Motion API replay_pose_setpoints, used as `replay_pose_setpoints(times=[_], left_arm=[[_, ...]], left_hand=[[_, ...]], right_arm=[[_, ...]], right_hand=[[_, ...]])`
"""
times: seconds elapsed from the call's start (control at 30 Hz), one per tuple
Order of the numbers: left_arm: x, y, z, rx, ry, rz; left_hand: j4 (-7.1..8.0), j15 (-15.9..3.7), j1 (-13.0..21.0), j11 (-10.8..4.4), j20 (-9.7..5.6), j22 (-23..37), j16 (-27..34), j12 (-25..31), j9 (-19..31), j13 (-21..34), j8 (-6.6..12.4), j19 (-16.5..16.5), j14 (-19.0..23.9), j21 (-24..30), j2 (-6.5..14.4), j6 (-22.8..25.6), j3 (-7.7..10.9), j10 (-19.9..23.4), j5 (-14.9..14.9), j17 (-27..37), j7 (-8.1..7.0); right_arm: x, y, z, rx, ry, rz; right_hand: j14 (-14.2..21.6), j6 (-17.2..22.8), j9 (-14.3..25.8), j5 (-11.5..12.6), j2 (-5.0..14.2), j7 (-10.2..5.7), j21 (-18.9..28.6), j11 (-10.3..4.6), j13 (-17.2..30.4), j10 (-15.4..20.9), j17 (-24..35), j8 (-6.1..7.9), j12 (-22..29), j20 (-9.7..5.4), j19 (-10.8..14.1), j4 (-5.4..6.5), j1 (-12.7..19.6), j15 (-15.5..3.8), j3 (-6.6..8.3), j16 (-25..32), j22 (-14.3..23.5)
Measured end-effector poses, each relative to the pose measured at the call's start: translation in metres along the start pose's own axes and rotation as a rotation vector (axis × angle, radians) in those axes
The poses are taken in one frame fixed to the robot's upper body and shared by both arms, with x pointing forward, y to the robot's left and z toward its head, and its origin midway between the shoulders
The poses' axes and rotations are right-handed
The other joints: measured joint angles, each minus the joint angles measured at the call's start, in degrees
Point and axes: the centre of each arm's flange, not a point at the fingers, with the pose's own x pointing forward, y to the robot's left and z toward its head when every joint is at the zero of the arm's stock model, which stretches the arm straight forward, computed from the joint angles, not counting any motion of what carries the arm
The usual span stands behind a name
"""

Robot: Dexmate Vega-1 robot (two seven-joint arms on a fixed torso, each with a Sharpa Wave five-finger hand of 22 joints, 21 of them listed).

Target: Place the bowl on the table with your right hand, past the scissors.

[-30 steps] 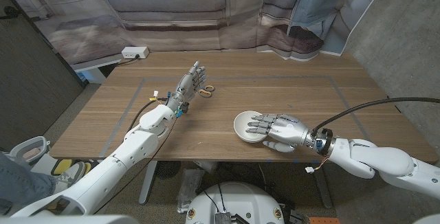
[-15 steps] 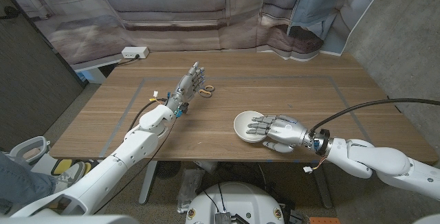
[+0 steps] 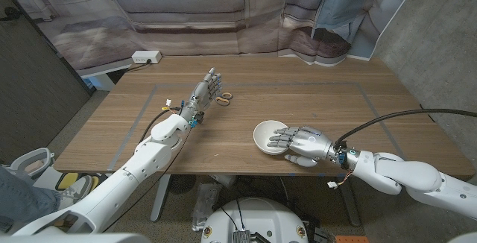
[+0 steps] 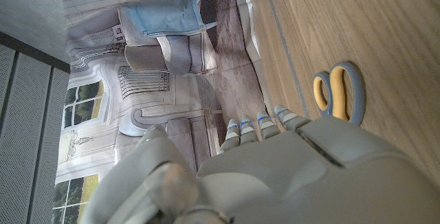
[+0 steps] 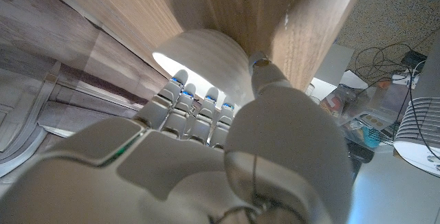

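I am closing my right hand on the white bowl [image 3: 268, 136] (fingers lying over its rim) near the desk's [image 3: 313, 101] front edge.

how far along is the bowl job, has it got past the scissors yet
Early. The right hand has its fingers over the white bowl, which sits near the table's front edge. The scissors lie farther back beside the left hand. Lifting and placing beyond them remain.

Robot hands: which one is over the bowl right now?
The right robot hand. Its fingers reach over the white bowl near the table's front edge. The left robot hand stands farther back, beside the scissors, holding nothing.
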Motion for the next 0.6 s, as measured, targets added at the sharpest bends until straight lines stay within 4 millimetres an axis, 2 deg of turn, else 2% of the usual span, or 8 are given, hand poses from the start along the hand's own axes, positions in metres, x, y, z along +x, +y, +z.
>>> replay_pose_setpoints(times=[0.23, 0.6], left_arm=[[-0.0011, -0.0005, -0.0024, -0.005, 0.003, 0.005], [-0.0005, -0.0018, -0.0058, -0.012, 0.005, 0.008]], left_hand=[[0.19, 0.00, 0.00, 0.00, 0.00, 0.00, 0.00, 0.00, 0.00, 0.00, 0.00, 0.00, 0.00, 0.00, 0.00, 0.00, -0.19, 0.00, 0.00, 0.00, 0.00], [0.23, 0.00, 0.00, 0.00, 0.00, 0.00, 0.00, 0.00, 0.00, 0.00, 0.00, 0.00, 0.00, 0.00, 0.00, 0.00, -0.25, 0.00, 0.00, 0.00, 0.00]], right_arm=[[-0.0003, 0.0035, -0.0012, 0.003, 0.003, 0.004], [-0.0013, 0.0041, -0.0036, 0.000, 0.010, -0.008]], right_hand=[[1.74, 1.71, 0.00, -0.08, 0.22, -0.15, 0.24, -0.21, 0.00, 1.63, 0.27, 0.41, 0.52, 0.09, 0.95, 0.10, 0.22, 0.00, -0.05, 0.44, 0.06], [8.15, 7.09, 0.00, -1.13, 1.22, -1.97, 1.80, -2.39, 0.30, 7.46, 0.66, 1.70, 2.32, 0.17, 4.71, 0.74, 0.43, -0.20, -0.38, 1.85, 0.46]])
